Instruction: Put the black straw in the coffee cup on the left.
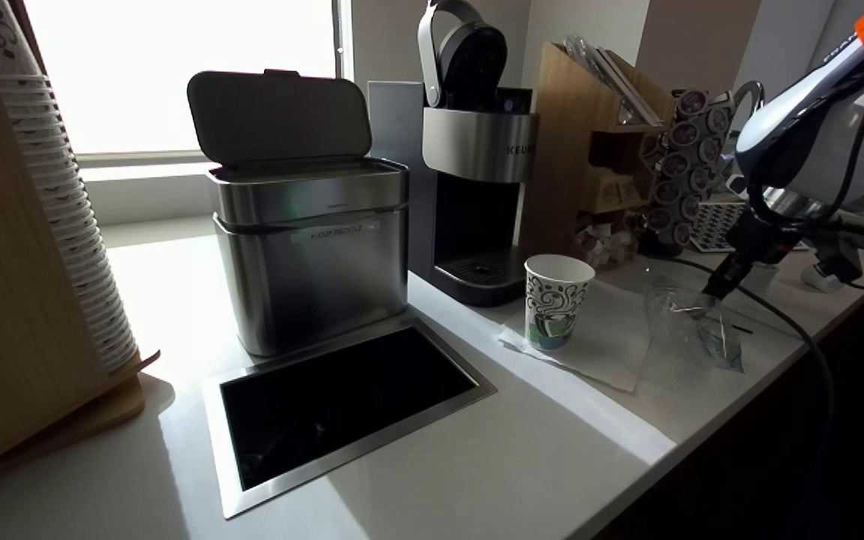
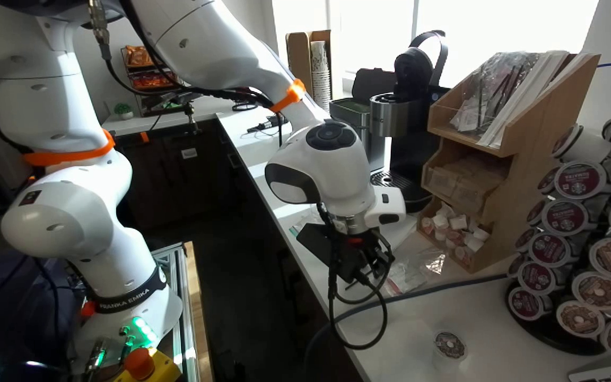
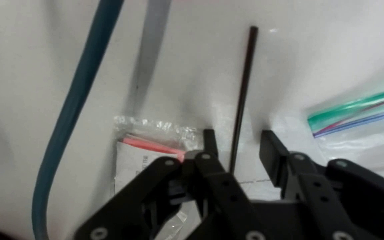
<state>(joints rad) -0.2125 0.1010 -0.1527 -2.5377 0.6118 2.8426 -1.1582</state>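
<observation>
In the wrist view the black straw lies on the white counter, running lengthwise between the two fingers of my gripper. A gap shows on each side of it, so the jaws stand open around the straw without touching it. Its lower end is hidden behind the gripper. An exterior view shows a short dark bit of the straw beside the fingers, low over the counter. The coffee cup, white with a swirl and green pattern, stands upright on a napkin, on the coffee machine's side of the gripper; my arm hides it in an exterior view.
A clear plastic bag lies under and around the fingers. A thick dark cable crosses the counter close by. The coffee machine, a steel bin and a wooden organizer stand behind. A coffee pod sits near the counter's edge.
</observation>
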